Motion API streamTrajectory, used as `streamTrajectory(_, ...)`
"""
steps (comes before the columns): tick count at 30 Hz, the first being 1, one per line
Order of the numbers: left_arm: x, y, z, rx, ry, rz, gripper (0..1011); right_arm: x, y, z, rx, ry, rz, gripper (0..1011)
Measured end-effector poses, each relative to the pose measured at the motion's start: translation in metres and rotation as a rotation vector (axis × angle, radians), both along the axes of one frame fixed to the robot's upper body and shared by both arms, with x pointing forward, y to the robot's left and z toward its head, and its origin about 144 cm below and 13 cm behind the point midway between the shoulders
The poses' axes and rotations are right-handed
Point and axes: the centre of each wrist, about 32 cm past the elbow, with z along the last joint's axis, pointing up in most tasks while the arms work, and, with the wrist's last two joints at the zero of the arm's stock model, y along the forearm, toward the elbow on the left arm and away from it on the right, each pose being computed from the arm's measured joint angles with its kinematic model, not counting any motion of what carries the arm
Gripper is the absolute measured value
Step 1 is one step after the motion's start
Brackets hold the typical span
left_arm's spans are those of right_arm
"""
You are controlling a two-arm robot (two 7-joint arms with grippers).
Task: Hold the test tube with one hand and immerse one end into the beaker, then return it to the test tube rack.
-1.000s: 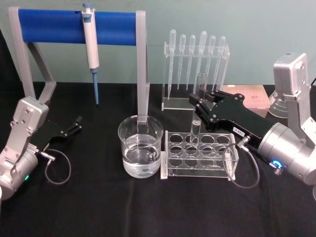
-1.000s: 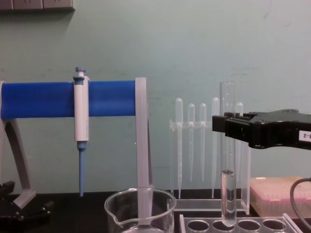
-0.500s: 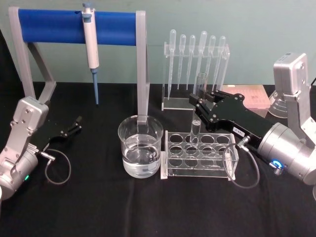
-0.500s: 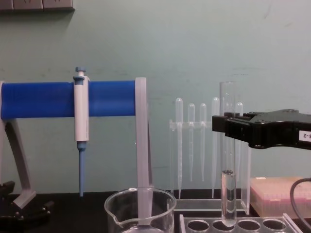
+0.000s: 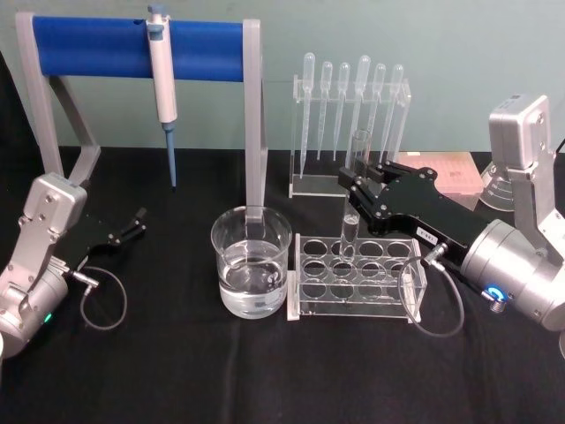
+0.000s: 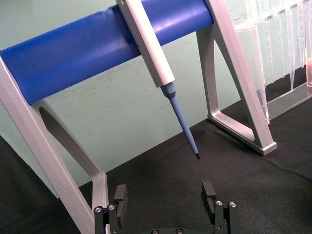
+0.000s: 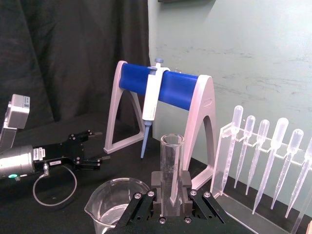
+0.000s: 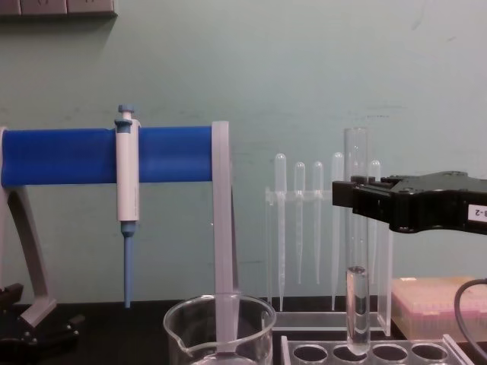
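Note:
The test tube (image 5: pixel 360 146) is held upright with its round bottom just above a back hole of the clear rack (image 5: pixel 353 305). My right gripper (image 5: pixel 356 193) is shut on the tube's upper part, reaching in from the right. In the chest view the test tube (image 8: pixel 356 156) rises above the right gripper (image 8: pixel 354 199), and its lower end sits at the rack's top. The right wrist view shows the test tube (image 7: pixel 172 156) pinched between the jaws. The beaker (image 5: pixel 252 261), part full of clear liquid, stands just left of the rack. My left gripper (image 6: pixel 165 195) is parked open at the far left.
A blue-barred stand (image 5: pixel 132 46) at the back left carries a white-and-blue pipettor (image 5: pixel 161 79). A clear holder with several plastic pipettes (image 5: pixel 353 97) stands behind the rack. A pink box (image 5: pixel 455 172) lies at the back right. Black cloth covers the table.

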Motion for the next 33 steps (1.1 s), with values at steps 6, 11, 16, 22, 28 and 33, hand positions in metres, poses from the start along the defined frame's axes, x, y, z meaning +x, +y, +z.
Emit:
streamTrajectory(6,0.0,0.0,0.0,0.0,0.0,0.0,1000,0.0,0.0,0.0,0.0,0.0,0.0,224)
streamTrajectory(11,0.0,0.0,0.0,0.0,0.0,0.0,1000,0.0,0.0,0.0,0.0,0.0,0.0,224)
streamTrajectory(16,0.0,0.0,0.0,0.0,0.0,0.0,1000,0.0,0.0,0.0,0.0,0.0,0.0,224)
streamTrajectory(22,0.0,0.0,0.0,0.0,0.0,0.0,1000,0.0,0.0,0.0,0.0,0.0,0.0,224)
streamTrajectory(28,0.0,0.0,0.0,0.0,0.0,0.0,1000,0.0,0.0,0.0,0.0,0.0,0.0,224)
streamTrajectory(33,0.0,0.0,0.0,0.0,0.0,0.0,1000,0.0,0.0,0.0,0.0,0.0,0.0,224)
